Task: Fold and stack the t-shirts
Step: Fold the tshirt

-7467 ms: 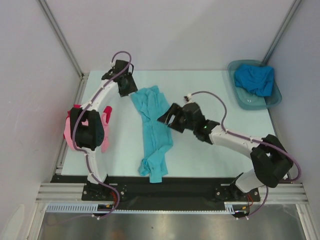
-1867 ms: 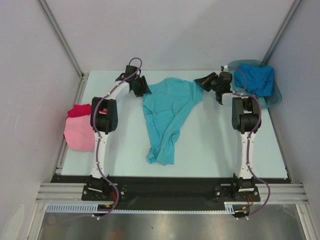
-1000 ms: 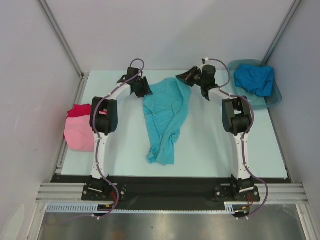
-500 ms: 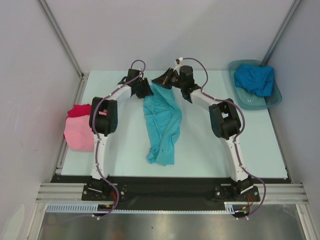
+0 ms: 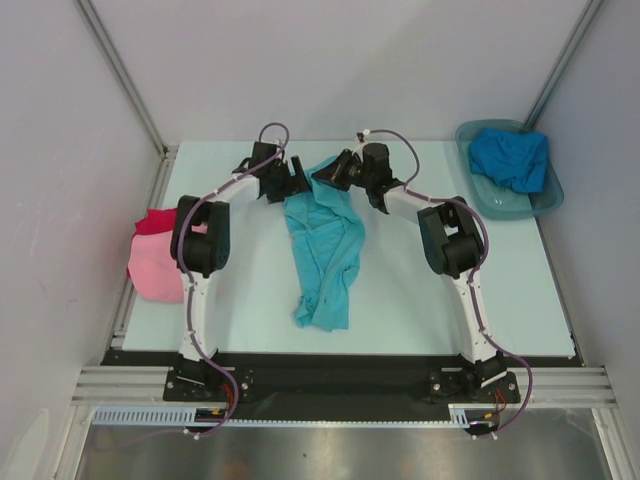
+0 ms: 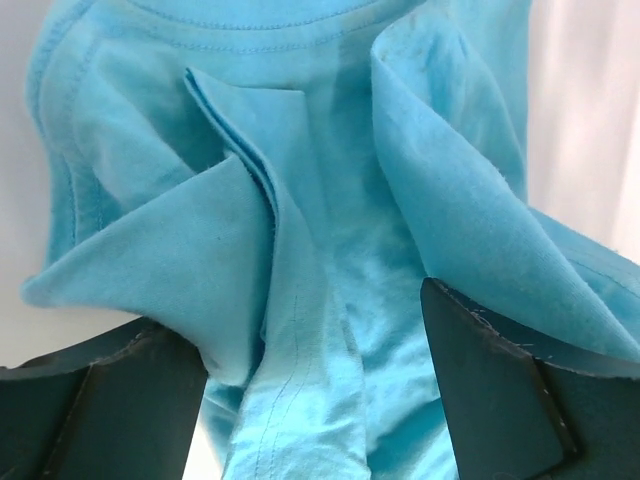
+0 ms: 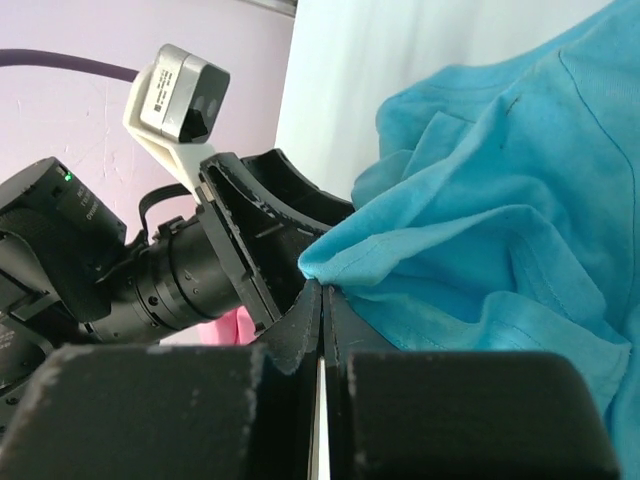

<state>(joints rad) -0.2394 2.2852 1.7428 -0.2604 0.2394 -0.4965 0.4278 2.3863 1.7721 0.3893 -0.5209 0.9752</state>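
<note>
The turquoise t-shirt [image 5: 322,250] lies bunched in a long strip down the middle of the table [image 5: 430,290]. At its far end my left gripper [image 5: 296,183] stands open. The left wrist view shows its jaws wide apart with folds of turquoise t-shirt [image 6: 330,150] loose between them. My right gripper [image 5: 331,172] faces it from the right, shut on a folded edge of the turquoise t-shirt [image 7: 500,200], which is pinched at the right gripper's [image 7: 322,290] tips. The pink t-shirt [image 5: 157,270] and red t-shirt [image 5: 155,220] lie folded at the table's left edge. A deeper blue t-shirt [image 5: 510,157] sits crumpled in the tub.
The grey translucent tub [image 5: 487,204] stands at the far right corner. White walls close in the table at the back and on both sides. Both arms reach far out, their elbows over the table on either side of the turquoise shirt.
My right gripper has carried the turquoise shirt's right side leftwards, over to the left gripper, narrowing the shirt into a strip. The left gripper has opened.
</note>
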